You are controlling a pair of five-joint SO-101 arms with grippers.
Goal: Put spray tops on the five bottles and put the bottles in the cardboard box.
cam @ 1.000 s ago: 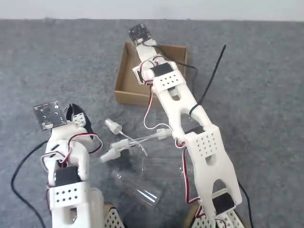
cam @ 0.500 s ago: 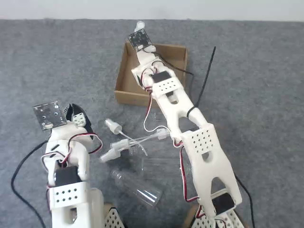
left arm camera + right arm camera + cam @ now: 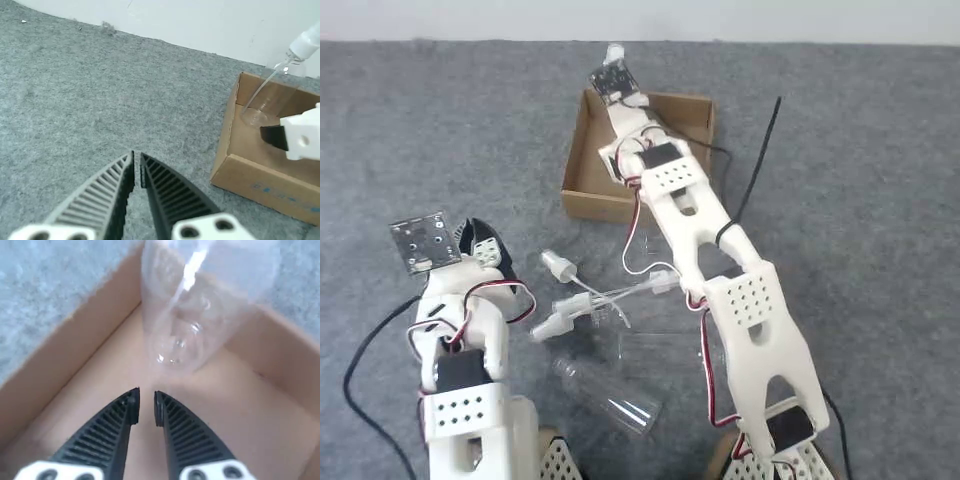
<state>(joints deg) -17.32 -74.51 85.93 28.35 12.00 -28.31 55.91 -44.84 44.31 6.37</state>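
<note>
One bottle propped in the box, both grippers empty

Grey felt-like carpet (image 3: pixel 860 200) is spread over the whole work surface, and a plain white wall (image 3: pixel 740 18) is seen along its far edge. The cardboard box (image 3: pixel 578 160) is set on the carpet near that wall. A clear bottle (image 3: pixel 185 315) fitted with a white spray top (image 3: pixel 307 45) is leaned inside the box, its base on the box floor and its top tilted toward the far wall. The right gripper (image 3: pixel 146 395) is held over the box just short of the bottle, fingers drawn almost together on nothing. The left gripper (image 3: pixel 137 160) is held above bare carpet, well apart from the box, fingers likewise pinched nearly closed and empty. Loose spray tops (image 3: pixel 558 266) and an uncapped bottle (image 3: pixel 610 400) are laid on the carpet between the arms. Blue print (image 3: pixel 285 192) is carried on the box's outer wall, too blurred to be read.
</note>
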